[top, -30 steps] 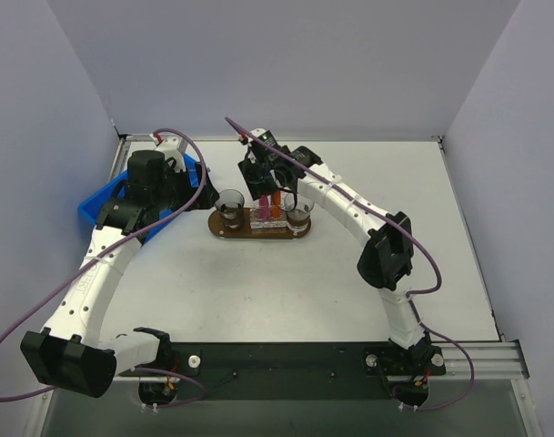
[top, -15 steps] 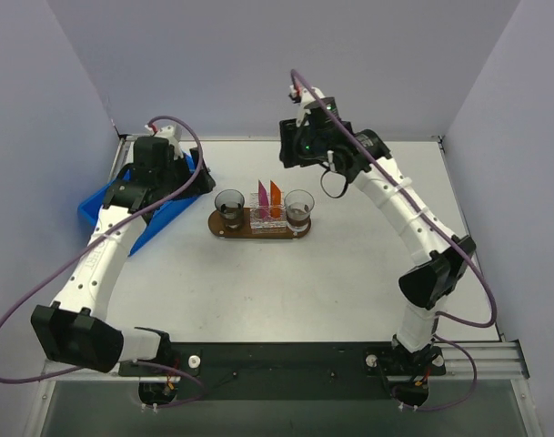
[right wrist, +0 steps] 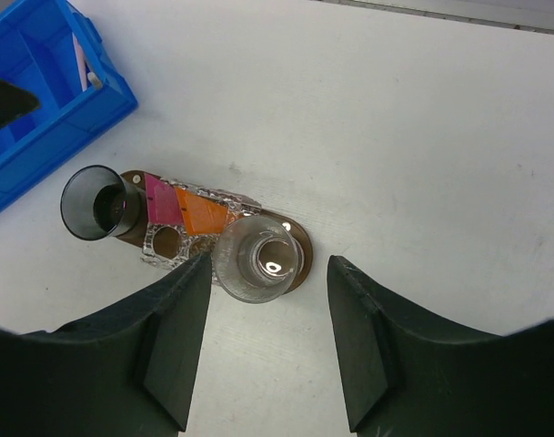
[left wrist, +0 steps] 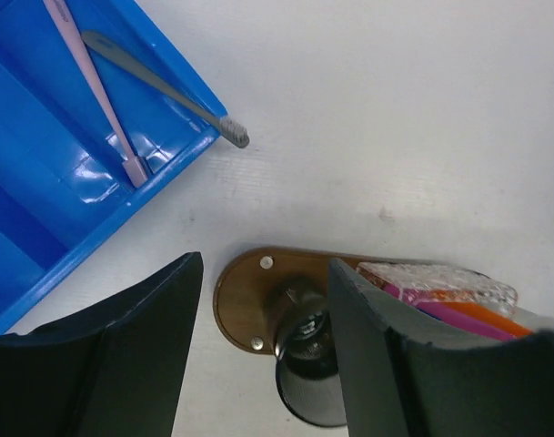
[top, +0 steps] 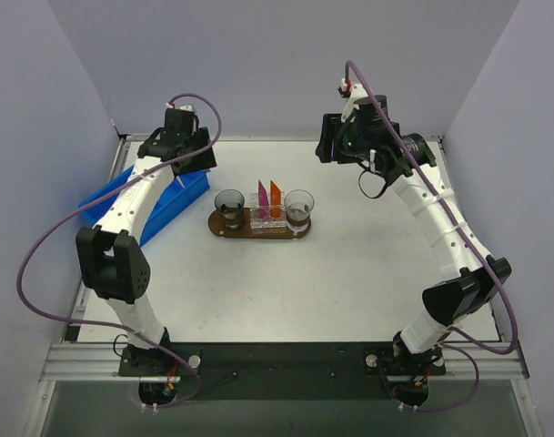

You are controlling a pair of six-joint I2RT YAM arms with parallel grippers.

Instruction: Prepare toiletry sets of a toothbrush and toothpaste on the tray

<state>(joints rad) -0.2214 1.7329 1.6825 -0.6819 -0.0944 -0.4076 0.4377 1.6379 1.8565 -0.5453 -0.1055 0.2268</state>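
Observation:
The dark-brown tray lies mid-table with a glass cup at its left end and another cup at its right. Between them a clear holder stands with an orange toothpaste and a pink tube upright in it. A pink toothbrush and a grey toothbrush lie in the blue bin; the grey one's head overhangs the rim. My left gripper hovers high behind the tray's left end, open and empty. My right gripper hangs high above the right cup, open and empty.
The blue bin sits at the table's left rear, divided into compartments. Grey walls close in the back and both sides. White tabletop stretches between the tray and the arm bases.
The right arm lifted off the tray and pulled back to the right rear. The left arm sank lower and swung toward the back, its jaws narrowing somewhat.

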